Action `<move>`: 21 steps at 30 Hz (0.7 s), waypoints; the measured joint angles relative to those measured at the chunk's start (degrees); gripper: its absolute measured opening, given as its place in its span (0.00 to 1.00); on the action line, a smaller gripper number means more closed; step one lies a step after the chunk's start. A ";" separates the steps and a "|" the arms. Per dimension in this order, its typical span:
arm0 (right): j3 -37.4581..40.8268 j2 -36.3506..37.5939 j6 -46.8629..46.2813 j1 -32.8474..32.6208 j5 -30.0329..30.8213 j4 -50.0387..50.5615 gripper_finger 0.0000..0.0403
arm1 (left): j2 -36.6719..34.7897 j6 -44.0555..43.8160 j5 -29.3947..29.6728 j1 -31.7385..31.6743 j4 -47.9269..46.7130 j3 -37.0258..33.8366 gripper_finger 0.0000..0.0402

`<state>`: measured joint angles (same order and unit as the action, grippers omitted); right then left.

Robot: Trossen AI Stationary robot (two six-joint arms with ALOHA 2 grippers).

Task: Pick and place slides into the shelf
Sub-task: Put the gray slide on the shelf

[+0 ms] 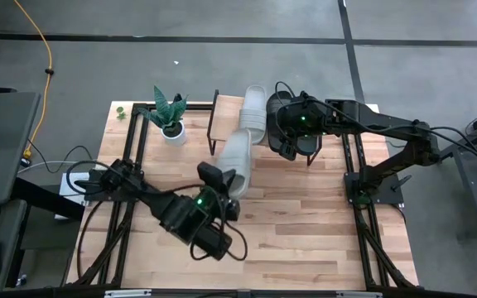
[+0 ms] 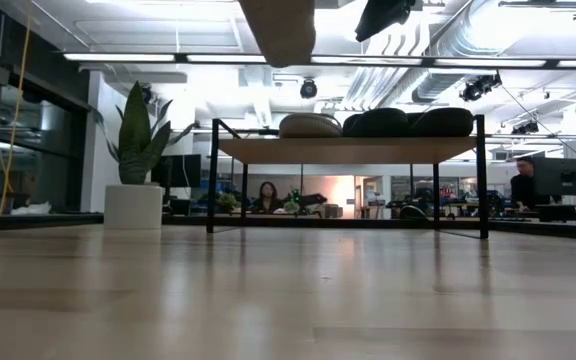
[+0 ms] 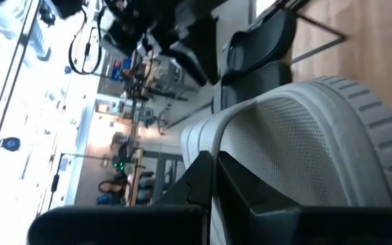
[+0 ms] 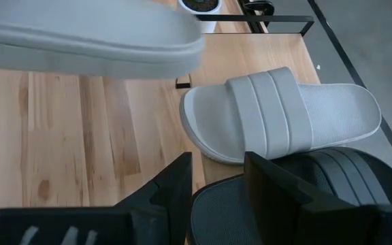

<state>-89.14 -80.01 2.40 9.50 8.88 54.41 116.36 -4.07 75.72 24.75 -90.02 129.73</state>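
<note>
High view: left gripper jaws clamped on pale grey-green slide, lifted above desk; right gripper jaws apart over low wooden shelf.

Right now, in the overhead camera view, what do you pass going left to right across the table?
Potted plant → left gripper, shut on a pale slide → pale slide on the shelf → right gripper → right arm's base.
</note>
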 joint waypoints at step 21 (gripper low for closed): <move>0.00 0.00 -0.29 0.02 0.00 1.09 0.31 | -1.69 6.43 -1.13 -19.86 0.00 -0.05 0.00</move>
<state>-89.14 -80.01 2.11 9.52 8.88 55.51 114.66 2.36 74.59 4.89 -90.02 129.68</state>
